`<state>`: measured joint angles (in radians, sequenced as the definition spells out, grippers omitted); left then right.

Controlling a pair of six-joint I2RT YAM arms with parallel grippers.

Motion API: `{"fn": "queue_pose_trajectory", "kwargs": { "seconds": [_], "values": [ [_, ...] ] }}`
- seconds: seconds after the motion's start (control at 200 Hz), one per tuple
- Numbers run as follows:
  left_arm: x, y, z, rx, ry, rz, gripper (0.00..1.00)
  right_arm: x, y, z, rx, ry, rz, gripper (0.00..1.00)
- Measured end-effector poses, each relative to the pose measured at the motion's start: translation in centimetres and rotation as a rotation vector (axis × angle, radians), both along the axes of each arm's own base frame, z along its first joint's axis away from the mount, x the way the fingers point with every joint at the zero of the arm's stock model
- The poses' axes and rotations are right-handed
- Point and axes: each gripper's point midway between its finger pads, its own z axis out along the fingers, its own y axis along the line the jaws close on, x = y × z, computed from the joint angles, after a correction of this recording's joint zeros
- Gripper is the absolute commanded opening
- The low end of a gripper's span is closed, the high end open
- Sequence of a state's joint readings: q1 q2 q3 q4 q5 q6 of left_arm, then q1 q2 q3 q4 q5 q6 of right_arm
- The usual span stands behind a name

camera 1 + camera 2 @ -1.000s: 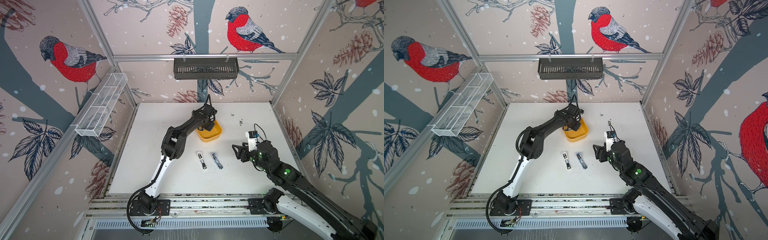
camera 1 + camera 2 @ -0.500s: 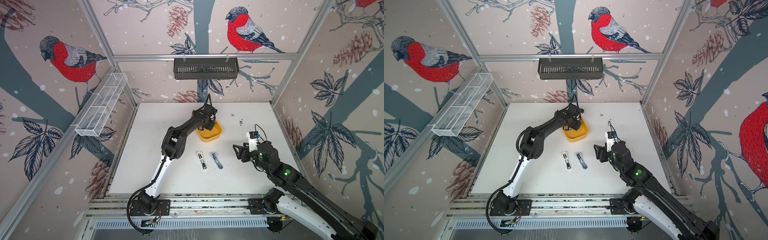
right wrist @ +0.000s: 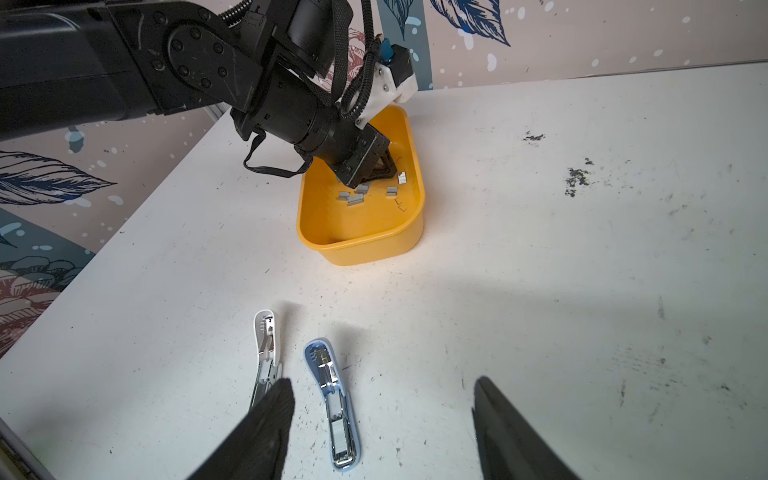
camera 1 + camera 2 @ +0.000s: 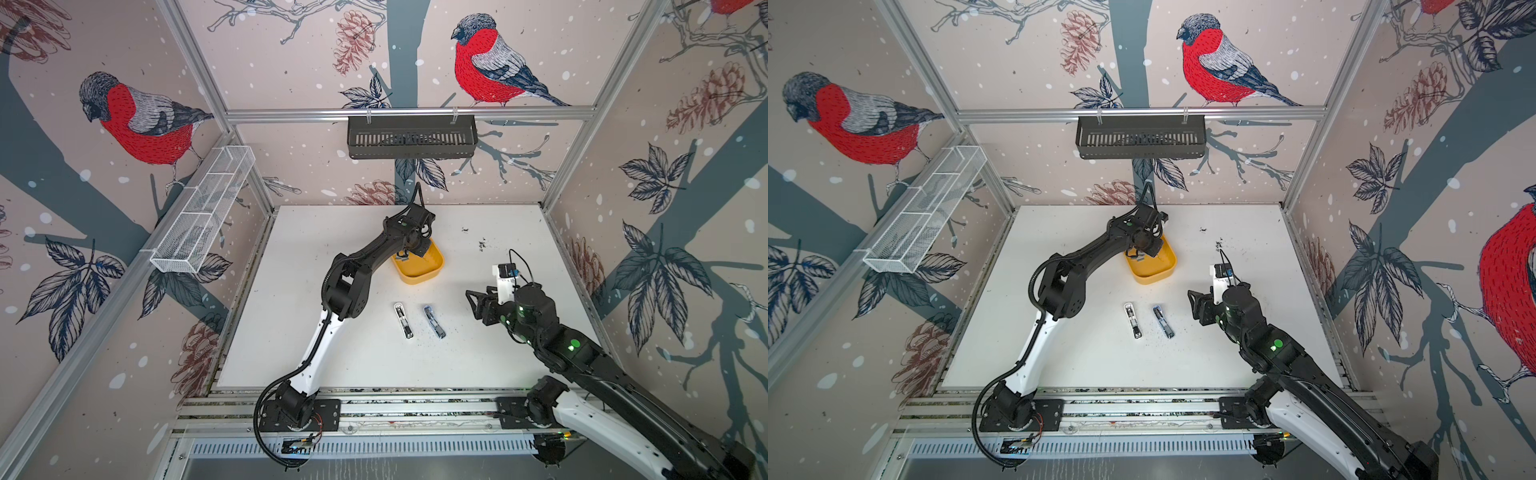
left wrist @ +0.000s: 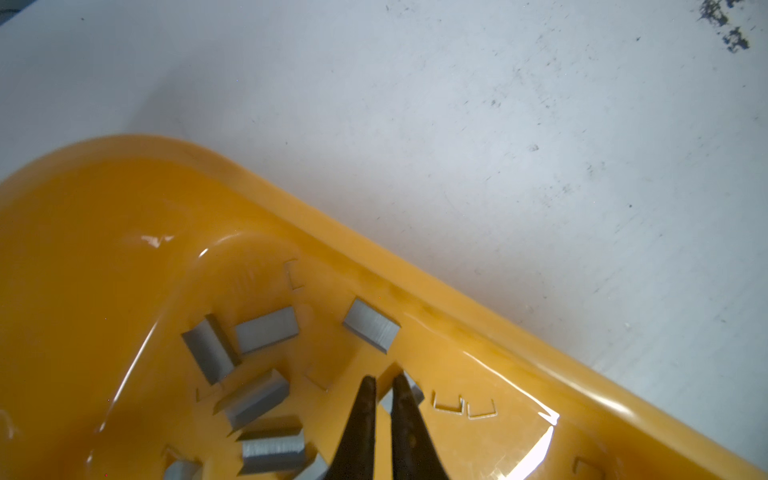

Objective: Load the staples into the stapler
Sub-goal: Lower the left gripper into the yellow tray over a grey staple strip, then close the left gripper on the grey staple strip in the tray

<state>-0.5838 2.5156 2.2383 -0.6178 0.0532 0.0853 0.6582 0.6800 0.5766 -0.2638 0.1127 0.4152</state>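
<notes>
Left hand (image 5: 384,379) nearly closed above staples (image 5: 416,392), right hand (image 3: 382,385) spread, empty

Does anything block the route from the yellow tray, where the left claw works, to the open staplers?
Nothing visible does. The table between the yellow tray and the white stapler and blue stapler is bare; only the tray's near wall must be cleared. The right claw hangs open aside.

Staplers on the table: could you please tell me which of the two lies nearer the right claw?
The blue stapler: it lies on the side facing the right claw, with the white stapler beyond it, farther from that claw.
</notes>
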Motion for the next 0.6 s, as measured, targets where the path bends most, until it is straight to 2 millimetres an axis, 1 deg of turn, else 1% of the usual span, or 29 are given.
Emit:
{"fn": "queue_pose_trajectory", "kwargs": {
  "seconds": [0.115, 0.25, 0.325, 0.51, 0.6],
  "values": [
    [0.0, 0.0, 0.0, -0.001, 0.004, 0.006, 0.23, 0.0, 0.0, 0.1, 0.002, -0.002, -0.001, 0.69],
    [-0.2, 0.1, -0.3, 0.008, 0.010, 0.001, 0.26, 0.0, -0.1, 0.1, 0.002, -0.003, -0.003, 0.69],
    [-0.3, 0.2, -0.6, 0.018, 0.014, -0.014, 0.30, 0.0, -0.1, 0.1, 0.001, -0.003, -0.004, 0.69],
    [-0.7, -0.1, -1.2, 0.016, 0.027, -0.054, 0.32, 0.2, -0.2, -0.1, -0.003, 0.002, -0.009, 0.69],
    [-0.9, -0.4, -1.2, 0.003, 0.036, -0.069, 0.34, 0.2, -0.2, -0.2, -0.006, 0.005, -0.010, 0.69]
  ]
}}
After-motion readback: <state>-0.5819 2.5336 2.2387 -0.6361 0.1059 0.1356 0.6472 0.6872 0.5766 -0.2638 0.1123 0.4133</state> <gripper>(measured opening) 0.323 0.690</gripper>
